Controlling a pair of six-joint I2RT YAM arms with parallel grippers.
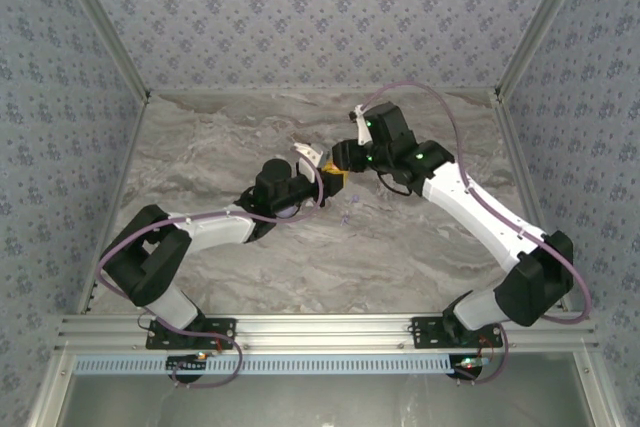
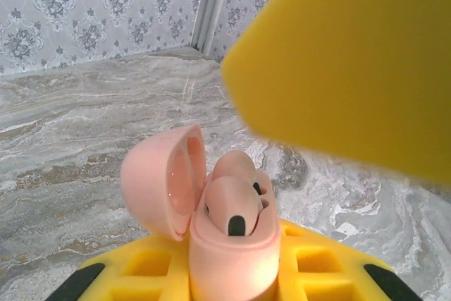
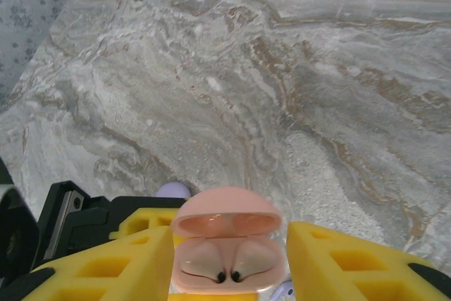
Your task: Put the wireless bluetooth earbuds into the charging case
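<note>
A pink charging case (image 2: 229, 259) stands upright with its lid (image 2: 165, 177) swung open, and my left gripper (image 2: 232, 276) is shut on its lower body between yellow pads (image 2: 320, 273). Two pinkish earbuds (image 3: 229, 259) sit side by side in its wells, dark tips showing. My right gripper (image 3: 229, 266) hangs over the case with its yellow pads (image 3: 352, 262) apart on either side, holding nothing. One of its pads (image 2: 352, 54) looms at the upper right of the left wrist view. In the top view both grippers (image 1: 322, 187) (image 1: 340, 162) meet at mid-table.
A lilac earbud (image 3: 285, 290) lies on the marble table (image 3: 282, 68) beside the case, and a rounded lilac piece (image 3: 173, 189) shows behind the left gripper. Small lilac specks (image 1: 346, 218) lie just in front of the grippers. Patterned walls (image 1: 300, 7) enclose the table.
</note>
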